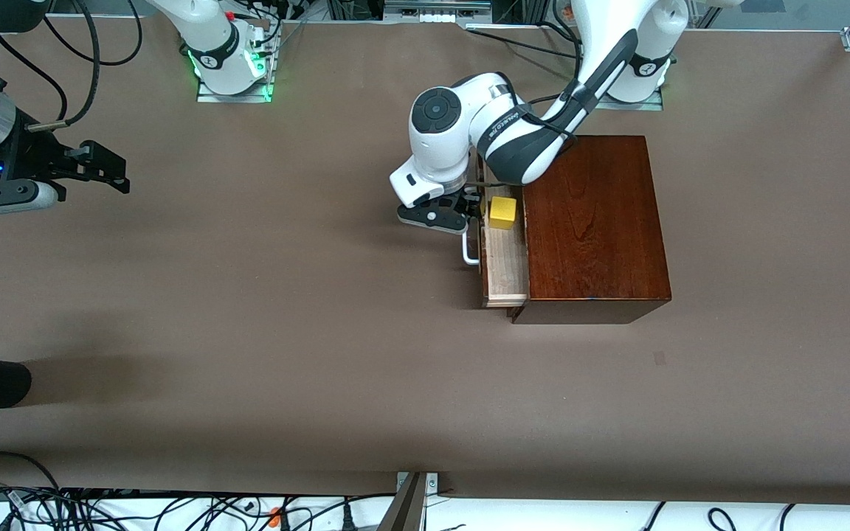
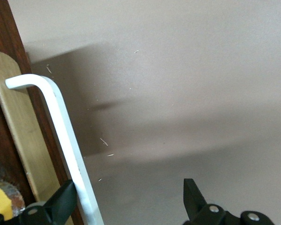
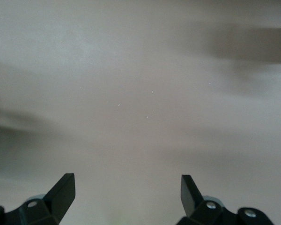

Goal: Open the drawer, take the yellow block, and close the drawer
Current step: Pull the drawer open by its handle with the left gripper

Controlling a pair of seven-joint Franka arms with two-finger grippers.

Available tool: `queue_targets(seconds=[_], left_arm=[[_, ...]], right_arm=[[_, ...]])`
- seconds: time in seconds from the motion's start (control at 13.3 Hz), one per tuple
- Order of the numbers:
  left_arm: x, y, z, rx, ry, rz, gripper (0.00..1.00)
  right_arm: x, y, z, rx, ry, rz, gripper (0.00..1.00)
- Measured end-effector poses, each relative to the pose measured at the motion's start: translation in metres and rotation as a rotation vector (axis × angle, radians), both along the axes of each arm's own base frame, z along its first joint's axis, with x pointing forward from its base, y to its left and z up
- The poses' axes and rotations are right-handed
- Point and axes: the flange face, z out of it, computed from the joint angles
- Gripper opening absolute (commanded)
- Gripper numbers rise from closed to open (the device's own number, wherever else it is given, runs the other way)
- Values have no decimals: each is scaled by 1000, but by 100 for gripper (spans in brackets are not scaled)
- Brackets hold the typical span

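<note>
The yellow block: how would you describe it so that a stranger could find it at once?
Find the dark reddish-brown wooden box near the left arm's end of the table. Its drawer stands partly open, and the yellow block sits inside on the pale wood. It is the only bright yellow thing there.

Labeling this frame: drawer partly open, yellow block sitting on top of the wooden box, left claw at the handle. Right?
One error: the yellow block is inside the drawer, on its pale interior, not on top of the wooden box. The front view shows it. The drawer is partly open, and the left claw is at the white handle.

Left gripper [image 1: 469, 210] reaches low with fingers spread; right gripper [image 1: 97, 166] waits apart, fingers spread wide
</note>
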Motion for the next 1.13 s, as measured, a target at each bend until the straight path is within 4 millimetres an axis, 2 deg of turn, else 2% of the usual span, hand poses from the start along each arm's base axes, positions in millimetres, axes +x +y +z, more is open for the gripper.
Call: queue_targets(seconds=[0.3,0.75,0.98,1.13], left_arm=[[4,-2,4,-22,16,26,100],[4,-19,21,-68,-6,18,100],[19,-7,48,-29,4,46,100],[34,12,84,20,19,66,100]], right_arm=[[0,-4,0,0,0,-7,100],[0,-4,0,0,0,-8,100],[0,-4,0,-1,1,-8,100],[0,-4,0,-1,1,-8,100]])
